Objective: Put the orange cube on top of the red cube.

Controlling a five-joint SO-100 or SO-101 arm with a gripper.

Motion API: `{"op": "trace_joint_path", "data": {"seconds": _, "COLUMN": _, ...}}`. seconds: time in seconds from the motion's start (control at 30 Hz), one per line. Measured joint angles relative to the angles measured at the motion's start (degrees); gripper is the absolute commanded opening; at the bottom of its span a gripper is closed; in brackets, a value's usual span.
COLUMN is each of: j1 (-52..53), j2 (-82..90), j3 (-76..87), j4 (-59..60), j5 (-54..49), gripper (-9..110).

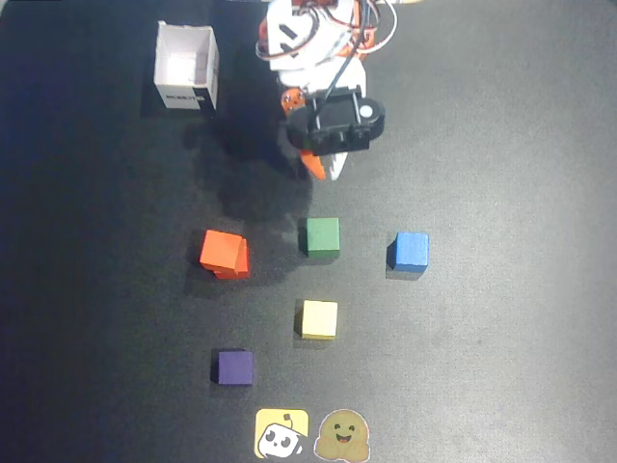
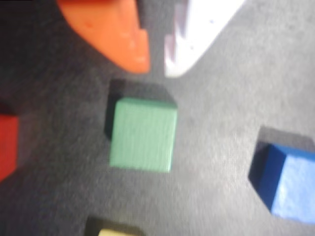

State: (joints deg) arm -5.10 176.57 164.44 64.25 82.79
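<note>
The pincer (image 2: pixel 156 69) fills the top of the wrist view, one orange finger and one white finger tapering to tips with a narrow gap between them, nothing held; it hangs empty and only slightly parted above the dark tabletop (image 2: pixel 216 123). Just below its tips in that view lies the green cube (image 2: pixel 142 134), with the blue cube (image 2: pixel 290 182) off to the right, a sliver of the yellow cube (image 2: pixel 118 232) at the bottom edge and a red-orange block cut off at the left edge. In the overhead view the pincer (image 1: pixel 321 169) sits below the white arm (image 1: pixel 308 43), near the top centre and well apart from the stack. The orange cube (image 1: pixel 222 249) rests on top of the red cube (image 1: pixel 238 265), slightly turned and offset so that the red one shows along its right and lower sides; the pair stands left of the green cube (image 1: pixel 322 235). The blue cube (image 1: pixel 410 250) lies to the right, the yellow cube (image 1: pixel 319 319) below the green one, and the purple cube (image 1: pixel 234 367) lower left. A white open box (image 1: pixel 186 68) stands at the upper left, and two stickers (image 1: pixel 313 434) lie at the bottom edge.
</note>
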Motion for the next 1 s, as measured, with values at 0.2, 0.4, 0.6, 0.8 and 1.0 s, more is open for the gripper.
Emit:
{"op": "trace_joint_path", "data": {"seconds": 0.2, "j1": -0.09, "j2": 0.18, "j3": 0.62, "j4": 1.05, "j5": 0.44, "gripper": 1}}
{"op": "trace_joint_path", "data": {"seconds": 0.4, "j1": -0.18, "j2": 0.18, "j3": 0.62, "j4": 6.24, "j5": 2.55, "gripper": 1}}
{"op": "trace_joint_path", "data": {"seconds": 0.6, "j1": -0.09, "j2": 0.18, "j3": 0.62, "j4": 8.17, "j5": 3.16, "gripper": 1}}
{"op": "trace_joint_path", "data": {"seconds": 0.8, "j1": 0.0, "j2": 0.18, "j3": 0.62, "j4": 8.26, "j5": 0.35, "gripper": 1}}
{"op": "trace_joint_path", "data": {"seconds": 1.0, "j1": 0.0, "j2": 0.18, "j3": 0.62, "j4": 8.26, "j5": -0.7, "gripper": 1}}
